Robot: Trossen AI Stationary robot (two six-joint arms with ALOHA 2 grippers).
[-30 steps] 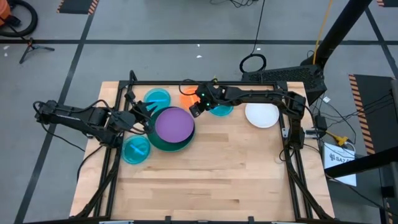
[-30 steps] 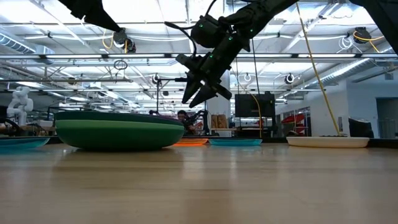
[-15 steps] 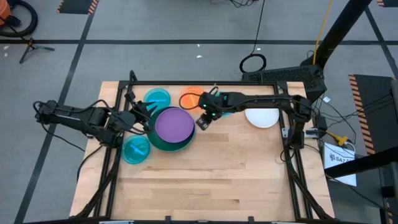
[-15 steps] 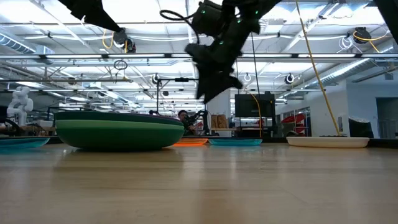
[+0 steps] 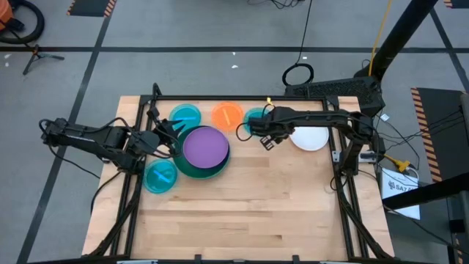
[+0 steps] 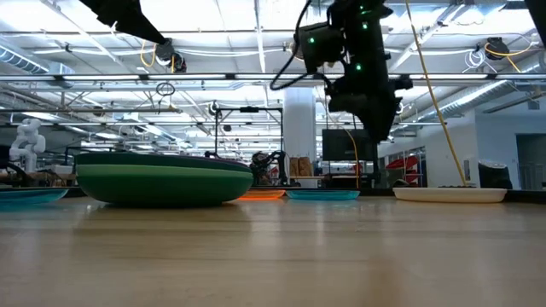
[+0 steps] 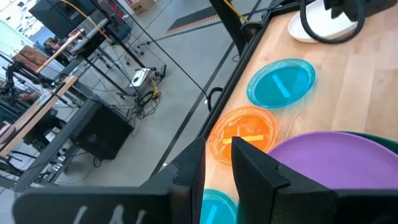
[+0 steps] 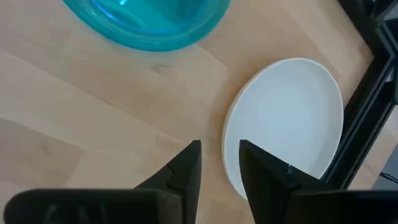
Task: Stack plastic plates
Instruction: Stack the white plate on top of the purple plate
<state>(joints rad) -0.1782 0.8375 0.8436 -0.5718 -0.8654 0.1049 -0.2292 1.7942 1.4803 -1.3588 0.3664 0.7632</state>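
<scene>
A stack (image 5: 204, 151) stands left of centre: a purple plate (image 7: 336, 163) lies on top of large green plates (image 6: 162, 183). Three small blue plates (image 5: 185, 116) (image 5: 160, 176) (image 5: 255, 117), an orange plate (image 5: 228, 114) and a white plate (image 5: 308, 137) lie singly on the table. My right gripper (image 5: 266, 141) hovers open between the far blue plate and the white plate (image 8: 286, 118), its fingertips (image 8: 217, 149) above the white plate's edge. My left gripper (image 5: 167, 132) is open, raised beside the stack's left rim. No black plate shows.
A dark metal frame (image 5: 139, 125) runs along the table's left, far and right edges, close to the white plate. The near half of the table (image 5: 242, 213) is bare wood. Beyond the far edge lie cables and equipment on the floor.
My right gripper has travelled from beside the stack's far right rim toward the table's right, past the orange and blue plates, to the white plate's left side, and has turned about on the way. The plates and my left arm have stayed where they were.
</scene>
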